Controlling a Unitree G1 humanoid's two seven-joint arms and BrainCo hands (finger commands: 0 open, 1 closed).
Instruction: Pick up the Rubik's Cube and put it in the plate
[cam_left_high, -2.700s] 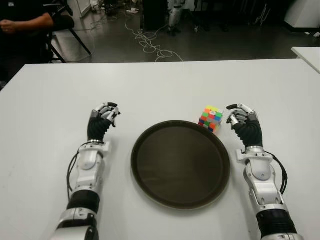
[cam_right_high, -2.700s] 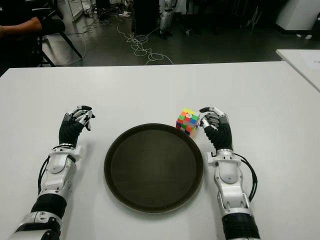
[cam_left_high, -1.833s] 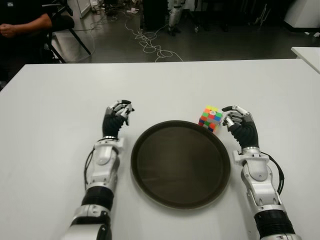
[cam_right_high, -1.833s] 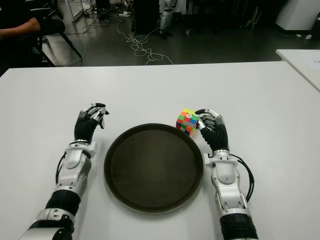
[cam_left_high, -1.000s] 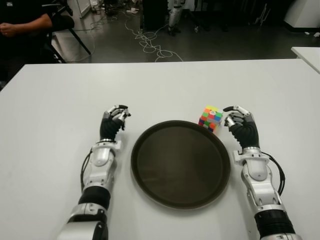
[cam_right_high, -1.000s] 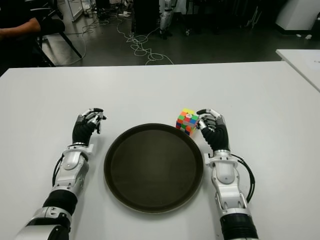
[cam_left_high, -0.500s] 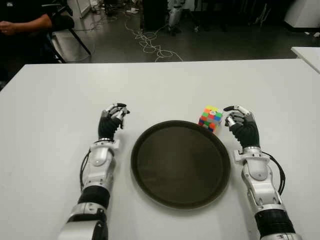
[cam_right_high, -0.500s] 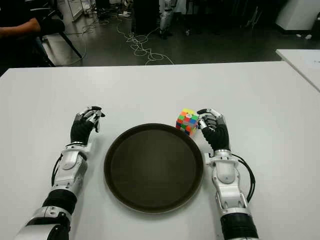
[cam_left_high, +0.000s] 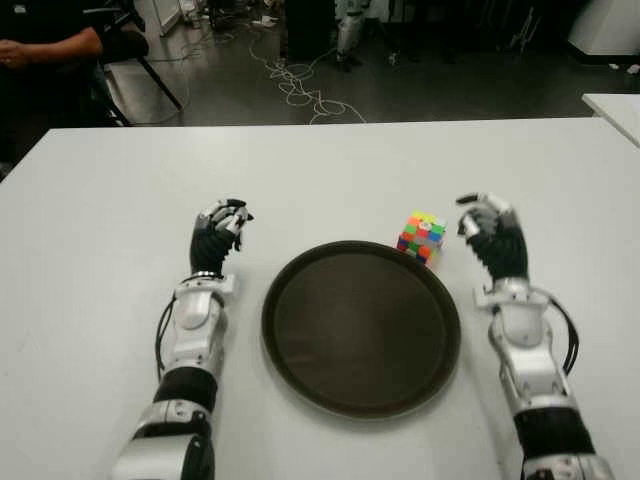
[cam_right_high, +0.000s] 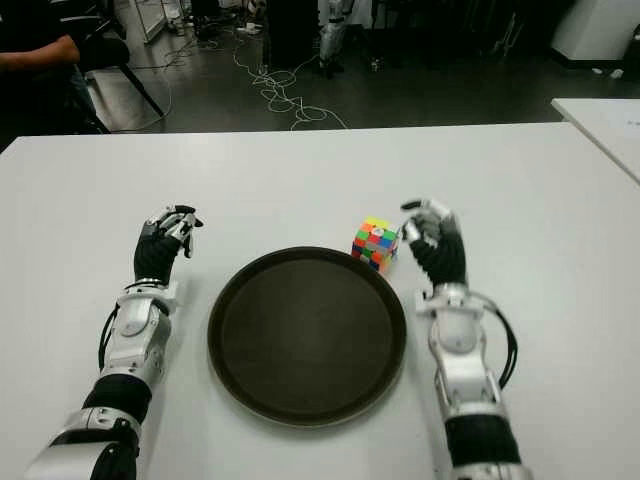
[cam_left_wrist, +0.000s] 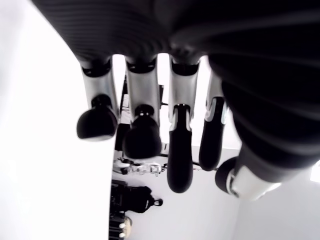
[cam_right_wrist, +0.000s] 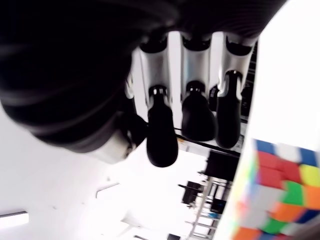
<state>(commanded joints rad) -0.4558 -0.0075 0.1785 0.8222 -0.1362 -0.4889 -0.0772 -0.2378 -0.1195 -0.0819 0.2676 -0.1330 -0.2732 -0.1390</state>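
Observation:
The Rubik's Cube (cam_left_high: 422, 236) stands on the white table (cam_left_high: 330, 170), touching the far right rim of the round dark plate (cam_left_high: 360, 330). My right hand (cam_left_high: 487, 228) is raised just right of the cube, a small gap apart, its fingers (cam_right_wrist: 162, 135) loosely bent and holding nothing. The right wrist view shows the cube (cam_right_wrist: 280, 200) beside the hand, not in it. My left hand (cam_left_high: 220, 226) hovers left of the plate, its fingers (cam_left_wrist: 142, 135) relaxed and empty.
A seated person's arm (cam_left_high: 50, 45) shows at the far left beyond the table. Cables (cam_left_high: 300, 85) lie on the floor behind. The corner of another white table (cam_left_high: 615, 105) sits at the right.
My right hand has drawn back from the cube, slightly right and up. My left hand has stayed almost in place. The cube has not moved.

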